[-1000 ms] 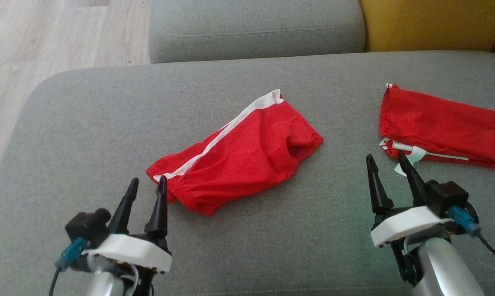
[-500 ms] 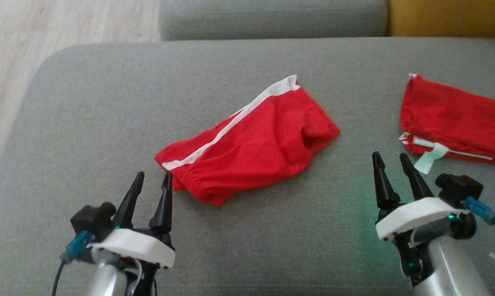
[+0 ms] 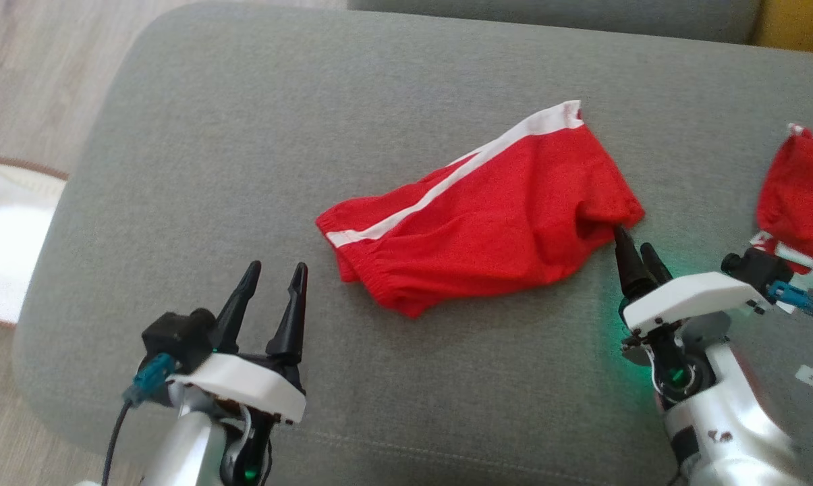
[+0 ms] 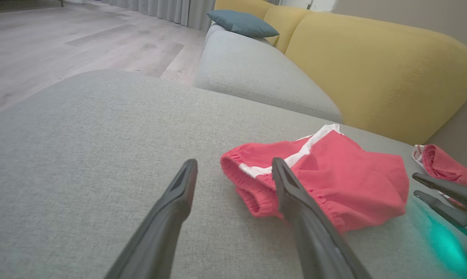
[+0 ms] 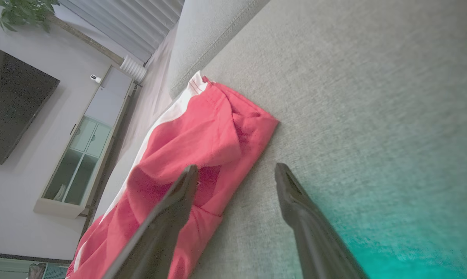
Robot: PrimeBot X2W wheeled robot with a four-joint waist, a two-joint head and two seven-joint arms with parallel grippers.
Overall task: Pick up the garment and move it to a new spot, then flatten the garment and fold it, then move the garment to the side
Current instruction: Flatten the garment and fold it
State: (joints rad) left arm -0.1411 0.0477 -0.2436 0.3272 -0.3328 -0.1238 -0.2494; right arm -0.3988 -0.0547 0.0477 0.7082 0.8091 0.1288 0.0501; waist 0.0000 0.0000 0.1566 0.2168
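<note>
Because the shorts (image 3: 487, 216) lie rumpled at centre frame on the grey cushion (image 3: 244, 135), the right gripper (image 3: 634, 244), spread and empty, noses the cloth's right-hand corner, seemingly to pinch it. The left gripper (image 3: 277, 270), likewise spread, hovers at lower left just off the waistband end, placed to take that side.

The grey cushion (image 3: 177, 169) bears crumpled red shorts (image 3: 487, 216), with a second red garment (image 3: 797, 196) lying to their right.

No legible text or labels.
</note>
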